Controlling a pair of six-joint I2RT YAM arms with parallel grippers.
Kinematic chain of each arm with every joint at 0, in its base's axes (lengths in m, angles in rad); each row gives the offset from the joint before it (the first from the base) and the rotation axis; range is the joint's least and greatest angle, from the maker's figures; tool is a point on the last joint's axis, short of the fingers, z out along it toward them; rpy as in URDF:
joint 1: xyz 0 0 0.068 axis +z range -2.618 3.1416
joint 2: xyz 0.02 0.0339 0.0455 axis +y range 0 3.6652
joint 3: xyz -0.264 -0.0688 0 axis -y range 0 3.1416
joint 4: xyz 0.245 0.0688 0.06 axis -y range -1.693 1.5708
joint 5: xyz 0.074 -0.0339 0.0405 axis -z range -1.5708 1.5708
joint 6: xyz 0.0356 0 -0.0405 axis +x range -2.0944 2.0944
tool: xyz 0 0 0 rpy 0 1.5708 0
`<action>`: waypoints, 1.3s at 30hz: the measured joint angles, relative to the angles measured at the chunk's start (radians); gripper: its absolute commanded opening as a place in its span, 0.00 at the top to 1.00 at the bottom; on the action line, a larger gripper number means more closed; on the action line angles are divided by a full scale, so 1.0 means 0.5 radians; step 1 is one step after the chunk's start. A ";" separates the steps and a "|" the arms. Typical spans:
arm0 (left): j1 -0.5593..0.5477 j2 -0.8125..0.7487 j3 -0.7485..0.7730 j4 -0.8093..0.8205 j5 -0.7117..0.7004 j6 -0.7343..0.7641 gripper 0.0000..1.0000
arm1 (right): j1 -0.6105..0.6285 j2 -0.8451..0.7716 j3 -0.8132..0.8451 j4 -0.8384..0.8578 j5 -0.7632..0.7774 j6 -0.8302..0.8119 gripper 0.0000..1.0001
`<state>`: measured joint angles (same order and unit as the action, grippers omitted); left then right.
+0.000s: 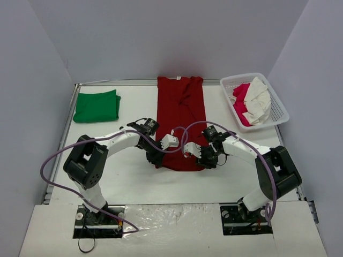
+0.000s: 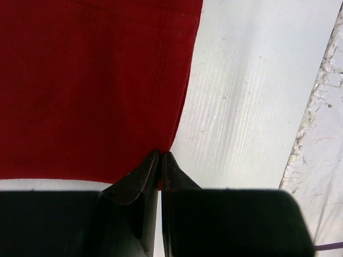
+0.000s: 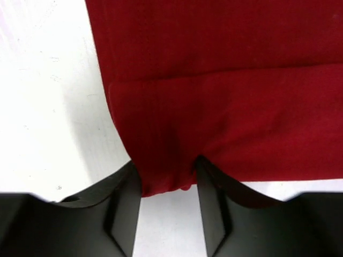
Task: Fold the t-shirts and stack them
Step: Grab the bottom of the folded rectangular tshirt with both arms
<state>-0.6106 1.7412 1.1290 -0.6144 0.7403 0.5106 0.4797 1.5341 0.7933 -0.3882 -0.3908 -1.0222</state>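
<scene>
**Hazards**

- Uneven grip. The left gripper has its jaws pressed nearly together on a thin sliver at the near-left corner of the dark red t-shirt. With so little cloth captured, that corner is likely to slip free under tension.
- The right gripper is at the near-right corner, jaws open around the cloth and not clamped on it. If only one side holds during a lift, the hem probably skews and the fold lands crooked.
- Layer separation. The right wrist view shows a folded-over layer on the cloth. A grip that catches only some layers could let the rest sag or unfold.
- Dragging the near end across the table could wrinkle the long strip.

**Condition of the workpiece**

- The dark red t-shirt lies flat at the table centre as a long narrow strip, running from the far edge toward the arms, with creases near its far end.
- The green t-shirt lies folded at the far left, well apart.
- A white basket at the far right holds pink and white cloth.
</scene>
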 measured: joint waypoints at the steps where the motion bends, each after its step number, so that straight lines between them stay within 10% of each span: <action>1: 0.005 0.000 0.000 -0.003 0.001 -0.001 0.98 | 0.000 0.000 0.000 0.007 0.004 0.008 0.67; 9: 0.074 -0.001 0.008 -0.063 0.037 0.024 0.98 | 0.000 -0.108 0.001 -0.051 0.034 0.122 0.74; 13: 0.096 -0.012 0.064 -0.159 0.034 0.086 0.98 | 0.000 -0.269 0.038 -0.195 0.037 0.184 1.00; 23: 0.096 -0.227 0.136 -0.395 -0.021 0.233 0.98 | -0.003 -0.469 0.340 -0.597 -0.072 0.249 1.00; 28: 0.096 -0.352 0.115 -0.433 -0.024 0.269 0.97 | -0.008 -0.495 0.351 -0.667 -0.146 0.242 0.52; 39: 0.094 -0.215 -0.021 -0.375 -0.032 0.243 0.98 | 0.079 -0.375 0.229 -0.454 -0.172 0.250 0.44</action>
<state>-0.5636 1.6337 1.1183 -0.8021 0.7242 0.6323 0.5190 1.3464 0.9077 -0.6151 -0.4767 -0.8970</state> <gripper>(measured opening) 0.032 0.555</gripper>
